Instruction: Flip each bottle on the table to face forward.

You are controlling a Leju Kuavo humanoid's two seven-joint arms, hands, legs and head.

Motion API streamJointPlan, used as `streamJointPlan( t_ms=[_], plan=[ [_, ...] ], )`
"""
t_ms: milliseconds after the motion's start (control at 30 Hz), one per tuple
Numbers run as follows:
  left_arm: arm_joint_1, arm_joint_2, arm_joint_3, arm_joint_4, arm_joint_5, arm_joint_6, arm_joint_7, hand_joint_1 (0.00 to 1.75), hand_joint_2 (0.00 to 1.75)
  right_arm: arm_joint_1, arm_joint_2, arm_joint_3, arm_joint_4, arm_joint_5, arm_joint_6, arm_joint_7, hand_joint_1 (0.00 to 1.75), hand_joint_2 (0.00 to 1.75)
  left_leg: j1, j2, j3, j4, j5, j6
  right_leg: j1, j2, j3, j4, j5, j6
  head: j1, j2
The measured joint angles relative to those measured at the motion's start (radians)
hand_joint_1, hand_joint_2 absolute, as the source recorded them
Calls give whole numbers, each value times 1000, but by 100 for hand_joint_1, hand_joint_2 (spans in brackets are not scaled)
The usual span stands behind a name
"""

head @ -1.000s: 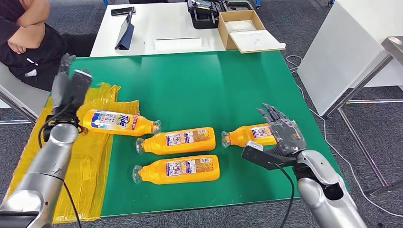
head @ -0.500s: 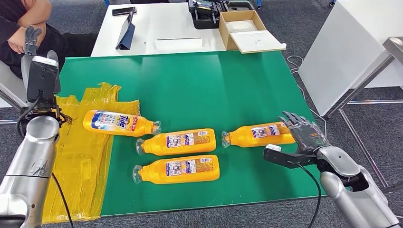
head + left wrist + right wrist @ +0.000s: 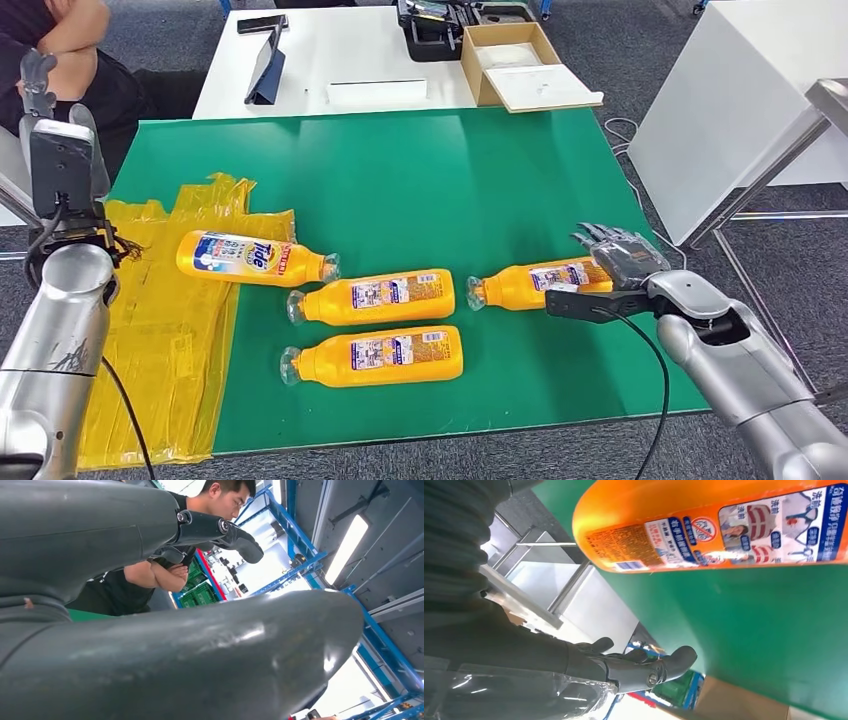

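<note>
- Orange detergent bottles lying on green table: Tide-labelled bottle front up; three back-label up, unflipped.
- Right hand open, empty, beside rightmost bottle's base.
- Left hand raised off table; open, empty.

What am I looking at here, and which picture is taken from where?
A humanoid robot with two silver arms. The wide picture is from its head; the two close-ups come from cameras at its wrists. On the green table mat lie four orange plastic detergent bottles. One shows its front label, partly on a yellow plastic sheet. The right robot hand is open at the base of the rightmost bottle, not gripping it. The left robot hand is raised, holding nothing. A person sits behind.
</note>
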Motion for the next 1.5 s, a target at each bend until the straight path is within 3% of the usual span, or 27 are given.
streamJointPlan(
  t_ms=[267, 667, 900, 1500],
  plan=[
    [14, 25, -4, -17, 34, 32, -19, 0, 0, -115, 68, 130, 186, -28, -18, -11, 0, 175, 0, 0, 0, 0, 0, 0, 0, 0, 0, 0, 0, 0, 0, 0],
    [18, 41, -6, -25, 70, 51, -37, 0, 0, -176, 144, 246, 356, -55, 10, -30, 0, 175, 0, 0, 0, 0, 0, 0, 0, 0, 0, 0, 0, 0, 0, 0],
    [7, 48, -14, 0, 118, 62, -53, 0, 0, -194, 142, 289, 422, -28, 49, -15, 0, 175, 0, 0, 0, 0, 0, 0, 0, 0, 0, 0, 0, 0, 0, 0],
    [-2, 51, -36, 46, 145, 74, -72, 0, 0, -194, 78, 294, 478, 24, 20, 37, 0, 175, 0, 0, 5, 0, 1, 1, -2, 0, 2, -1, 1, 1, 0, 0]
  ],
)
